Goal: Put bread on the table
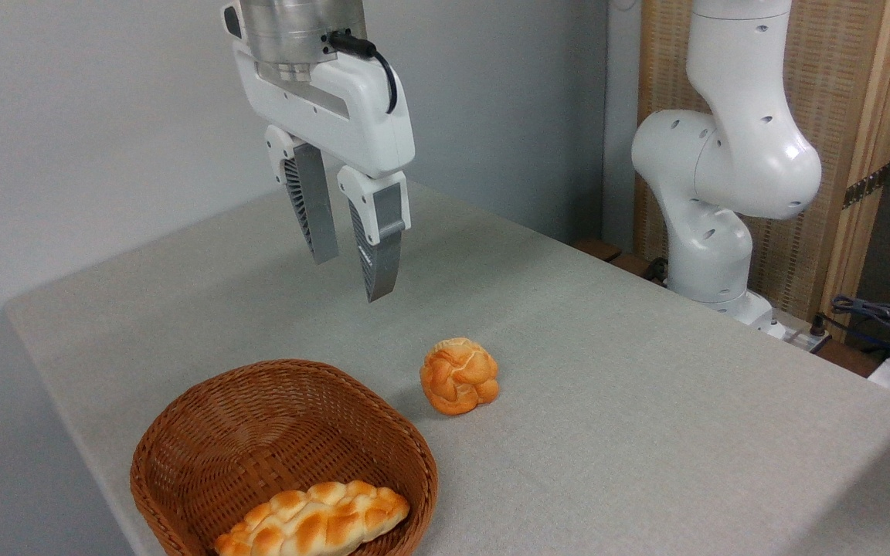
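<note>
The hand (348, 278) hangs above the bench (646, 401), its fingers fully apart, gripping and touching nothing. One round bread (459, 376) sits on the cloth just right of one wicker basket (205, 455), which holds one braided loaf (314, 519). Bare cloth spreads wide to the right; the basket sits near the front-left edge.

Matt cloth table (646, 401); woven wicker basket (205, 440).
</note>
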